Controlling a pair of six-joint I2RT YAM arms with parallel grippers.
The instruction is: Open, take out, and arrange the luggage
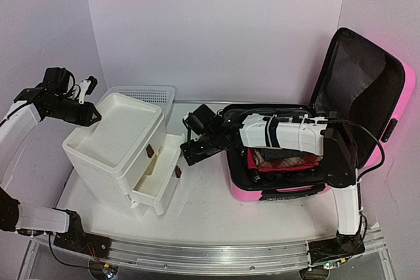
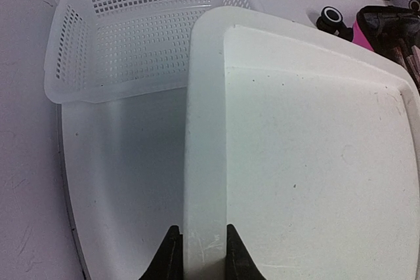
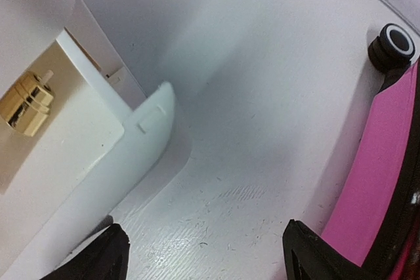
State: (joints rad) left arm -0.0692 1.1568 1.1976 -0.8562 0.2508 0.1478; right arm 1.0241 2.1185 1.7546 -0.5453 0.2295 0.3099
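The luggage (image 1: 282,195) is a pink hard-shell suitcase lying open at the right, its lid (image 1: 357,77) raised and showing black lining. Red and plaid clothing (image 1: 285,159) lies inside. My right gripper (image 1: 191,151) reaches left past the suitcase and hangs open and empty over the table between the suitcase and the drawers. In the right wrist view the gripper (image 3: 207,254) has the pink shell (image 3: 374,181) and a black wheel (image 3: 392,45) to its right. My left gripper (image 1: 94,115) is shut on the top rim (image 2: 203,162) of the white drawer unit (image 1: 121,132).
The drawer unit has one drawer (image 1: 164,162) pulled out toward the suitcase; a small gold object (image 3: 26,101) lies in it. A white mesh basket (image 1: 147,93) stands behind the unit and shows in the left wrist view (image 2: 131,31). White walls enclose the back and sides.
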